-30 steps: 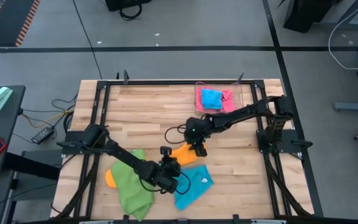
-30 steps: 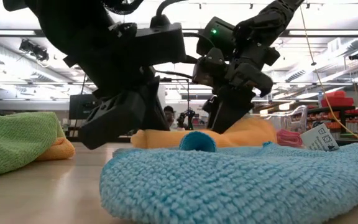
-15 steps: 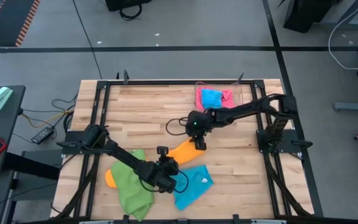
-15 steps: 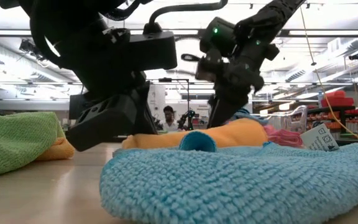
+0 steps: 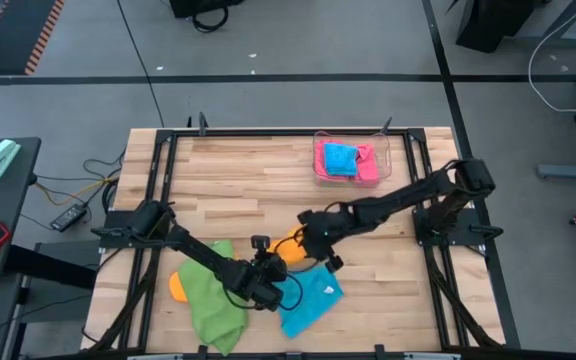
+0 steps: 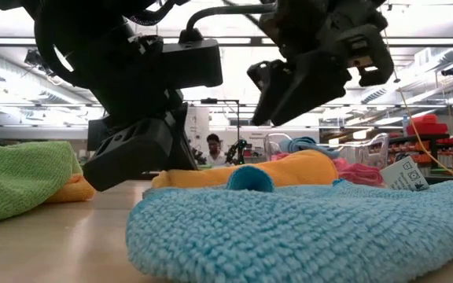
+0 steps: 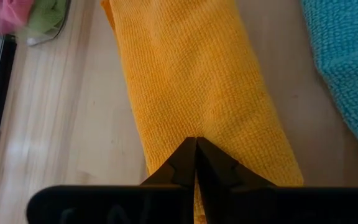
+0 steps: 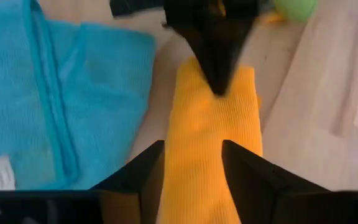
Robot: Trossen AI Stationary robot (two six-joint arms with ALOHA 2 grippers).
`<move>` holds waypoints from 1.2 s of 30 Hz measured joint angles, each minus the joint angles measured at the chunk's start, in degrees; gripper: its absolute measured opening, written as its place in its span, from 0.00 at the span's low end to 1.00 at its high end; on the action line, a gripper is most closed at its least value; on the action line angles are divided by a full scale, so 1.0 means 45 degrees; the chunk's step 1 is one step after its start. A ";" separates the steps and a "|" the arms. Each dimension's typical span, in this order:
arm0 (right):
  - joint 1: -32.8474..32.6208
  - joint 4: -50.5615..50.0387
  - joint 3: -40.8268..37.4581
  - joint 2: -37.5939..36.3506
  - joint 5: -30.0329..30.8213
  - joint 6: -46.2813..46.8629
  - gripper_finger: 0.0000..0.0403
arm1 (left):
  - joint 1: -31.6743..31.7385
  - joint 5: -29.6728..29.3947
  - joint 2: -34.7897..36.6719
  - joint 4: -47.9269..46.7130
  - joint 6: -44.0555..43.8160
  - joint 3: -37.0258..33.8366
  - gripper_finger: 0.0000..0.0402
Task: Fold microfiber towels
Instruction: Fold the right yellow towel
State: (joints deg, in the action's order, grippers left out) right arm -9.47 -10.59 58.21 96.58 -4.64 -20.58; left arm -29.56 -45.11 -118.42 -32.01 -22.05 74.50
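Over the last second the right gripper [image 5: 325,253] had swung from the far end of the long, folded orange microfiber towel [image 5: 294,247] toward its near end and hung above it, jaws spread and empty. The left gripper [image 7: 196,149], fingers pressed together, pinned that near end to the wooden table [image 5: 238,180]. Probably the next fold was being set up, with the sky-blue microfiber towel [image 5: 308,298] beside it waiting.
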 joint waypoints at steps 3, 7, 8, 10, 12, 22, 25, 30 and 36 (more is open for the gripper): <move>-0.0343 0.0039 -0.0008 0.0032 0.0466 0.0027 0.49 | -0.0175 -0.0080 0.0066 -0.0019 0.0099 0.0000 0.07; -0.0832 0.0843 -0.0235 0.0317 0.1177 0.0194 0.59 | -0.0289 -0.0226 0.0124 -0.0204 0.0097 0.0000 0.05; -0.0942 0.1228 -0.0294 0.0492 0.1365 0.0187 0.61 | -0.0289 -0.0234 0.0124 -0.0214 0.0098 0.0000 0.04; -0.1146 0.1674 -0.0487 0.0759 0.1650 0.0199 0.65 | -0.0331 -0.0253 0.0124 -0.0252 0.0121 0.0000 0.03; -0.1269 0.2089 -0.0597 0.0989 0.1945 0.0257 0.67 | -0.0353 -0.0260 0.0129 -0.0322 0.0124 0.0000 0.03; -0.1821 0.3037 -0.0991 0.1208 0.3756 -0.1245 0.68 | -0.0360 -0.0260 0.0154 -0.0863 -0.0370 0.0000 0.06; -0.1892 0.3573 -0.1242 0.1208 0.3909 -0.1661 0.68 | -0.0362 -0.0260 0.0154 -0.0921 -0.0296 0.0000 0.05; -0.2070 0.5248 -0.2128 0.1208 0.4074 -0.2409 0.68 | -0.0374 -0.0265 0.0119 -0.0957 -0.0460 0.0000 0.02; -0.2116 0.6009 -0.2769 0.1208 0.4453 -0.2443 0.68 | -0.0301 -0.0260 -0.0012 -0.0869 -0.1072 0.0000 0.06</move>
State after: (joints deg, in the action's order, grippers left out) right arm -18.99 16.46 45.75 102.02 15.39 -31.57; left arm -30.92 -46.28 -118.48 -35.92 -26.88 74.50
